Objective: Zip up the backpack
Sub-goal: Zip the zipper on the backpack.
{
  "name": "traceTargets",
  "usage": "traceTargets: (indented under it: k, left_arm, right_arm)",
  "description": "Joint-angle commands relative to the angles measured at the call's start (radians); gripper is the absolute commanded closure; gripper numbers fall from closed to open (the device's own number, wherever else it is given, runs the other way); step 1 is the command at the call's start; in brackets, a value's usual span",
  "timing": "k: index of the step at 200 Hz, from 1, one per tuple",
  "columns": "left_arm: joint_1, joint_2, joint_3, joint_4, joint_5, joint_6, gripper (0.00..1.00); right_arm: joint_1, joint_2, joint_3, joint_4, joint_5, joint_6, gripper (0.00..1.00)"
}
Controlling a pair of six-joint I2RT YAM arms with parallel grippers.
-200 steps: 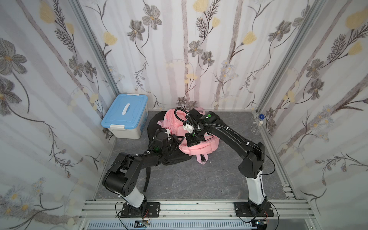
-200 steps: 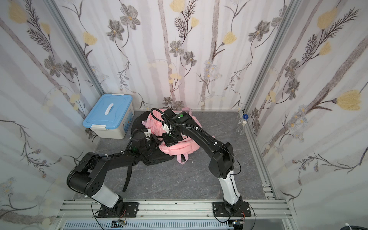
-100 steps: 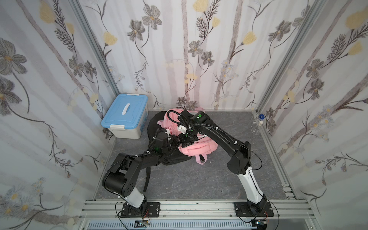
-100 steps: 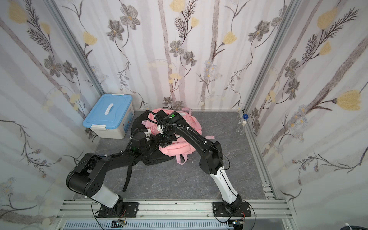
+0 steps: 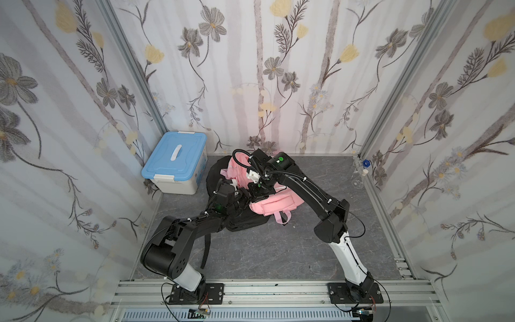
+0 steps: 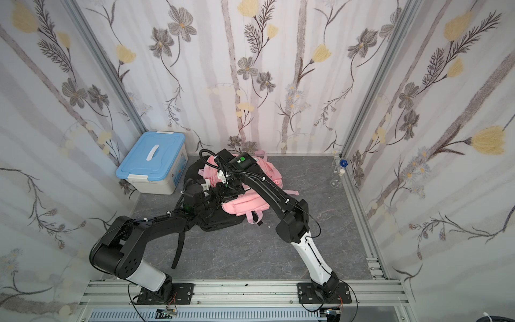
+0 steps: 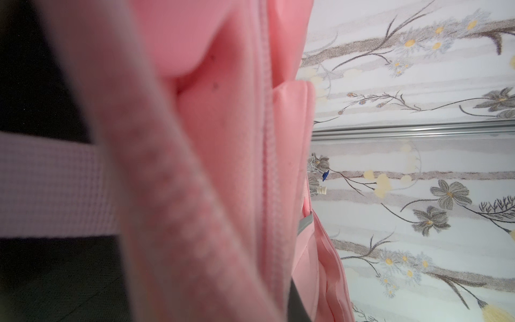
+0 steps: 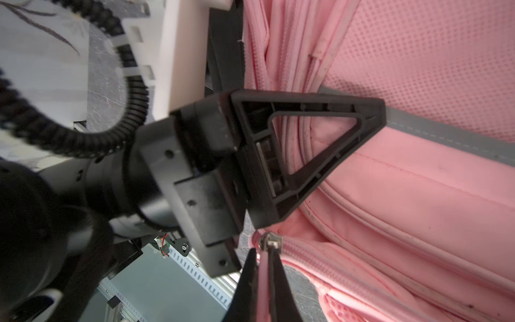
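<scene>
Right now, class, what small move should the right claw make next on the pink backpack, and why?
Probably draw the zipper pull slightly along its track. The right claw is shut on the pull beside the metal slider, and the left claw is against the pink backpack near its grey strip, likely steadying it.

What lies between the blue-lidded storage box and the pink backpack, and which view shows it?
Part of the black backpack lies between the storage box and the pink backpack, seen in both top views.

The right gripper (image 8: 262, 252), pinching the zipper tab (image 8: 262, 281) of the backpack (image 5: 276, 205), has slid toward the table's (image 5: 278, 251) left edge, and the right arm's elbow (image 5: 331, 223) has swung that way too.
</scene>
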Motion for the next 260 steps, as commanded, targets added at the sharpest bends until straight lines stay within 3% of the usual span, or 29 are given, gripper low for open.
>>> traceTargets:
  k: [1, 33, 39, 43, 47, 52, 69, 95, 166, 206, 226, 260]
  left_arm:
    - [-0.012, -0.012, 0.009, 0.063, 0.049, 0.007, 1.0]
    - [-0.012, -0.024, 0.019, 0.036, 0.048, 0.005, 1.0]
    - [-0.011, -0.027, 0.025, 0.022, 0.053, 0.006, 0.83]
    - [-0.009, -0.029, 0.029, 0.014, 0.058, 0.007, 0.6]
    - [-0.008, -0.032, 0.031, 0.004, 0.058, 0.004, 0.44]
    - [-0.006, -0.038, 0.031, -0.004, 0.056, 0.001, 0.33]
    - [0.01, -0.064, 0.034, -0.034, 0.064, 0.007, 0.13]
    - [0.047, -0.113, 0.044, -0.115, 0.082, 0.015, 0.01]
    - [0.139, -0.089, 0.055, -0.21, 0.174, 0.034, 0.0]
    - [0.14, 0.071, 0.067, 0.024, 0.218, -0.089, 0.01]
    - [0.129, 0.148, 0.078, 0.151, 0.238, -0.15, 0.07]
    - [0.098, 0.175, 0.09, 0.23, 0.258, -0.195, 0.09]
  right_arm:
    - [0.014, 0.013, 0.002, 0.122, -0.058, -0.032, 1.0]
    - [0.012, -0.049, -0.09, 0.218, -0.139, -0.068, 1.0]
    - [0.01, -0.078, -0.133, 0.248, -0.155, -0.077, 1.0]
    - [0.007, -0.097, -0.16, 0.264, -0.167, -0.082, 1.0]
    - [0.003, -0.113, -0.183, 0.277, -0.181, -0.09, 1.0]
    - [-0.001, -0.128, -0.207, 0.28, -0.195, -0.101, 1.0]
    - [-0.017, -0.187, -0.294, 0.278, -0.219, -0.138, 1.0]
    - [-0.044, -0.301, -0.481, 0.296, -0.243, -0.17, 1.0]
    - [-0.107, -0.522, -0.79, 0.321, -0.291, -0.203, 1.0]
    - [-0.128, -0.571, -0.867, 0.318, -0.292, -0.212, 1.0]
    - [-0.133, -0.568, -0.873, 0.32, -0.285, -0.209, 1.0]
    - [-0.143, -0.551, -0.872, 0.341, -0.284, -0.192, 1.0]
